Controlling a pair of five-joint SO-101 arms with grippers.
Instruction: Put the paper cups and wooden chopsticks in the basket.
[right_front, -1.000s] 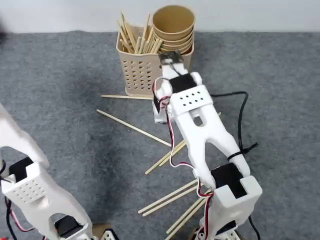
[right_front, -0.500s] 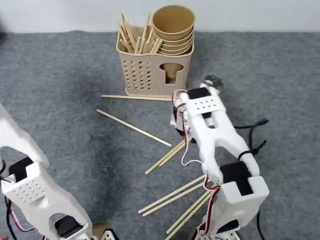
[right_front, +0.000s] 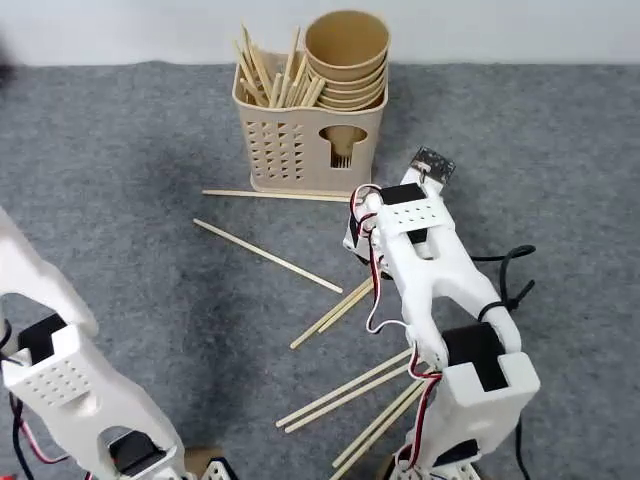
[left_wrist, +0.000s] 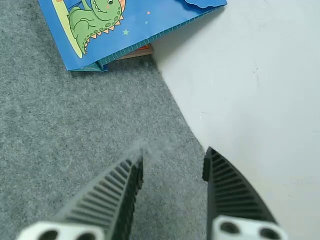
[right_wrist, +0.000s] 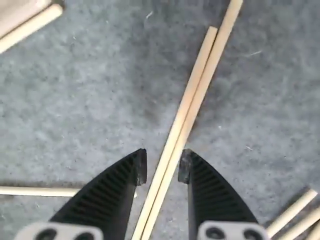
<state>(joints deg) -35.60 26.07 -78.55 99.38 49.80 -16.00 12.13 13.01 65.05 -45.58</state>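
Wooden chopsticks (right_wrist: 192, 107), a pair on the mat (right_front: 150, 150) at six o'clock from the basket (right_front: 290, 150), now lie between your right gripper's (right_wrist: 162, 167) spread fingers, as that arm has pulled back from the basket at twelve o'clock, so you're set for another pick.

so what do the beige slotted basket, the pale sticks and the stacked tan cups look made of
Beige slotted basket: likely moulded plastic, matte, even rows of slots. Pale chopsticks: looks like bare wood, dull, square-cut ends. Stacked tan cups: probably kraft paper, dull, thin rolled rims.
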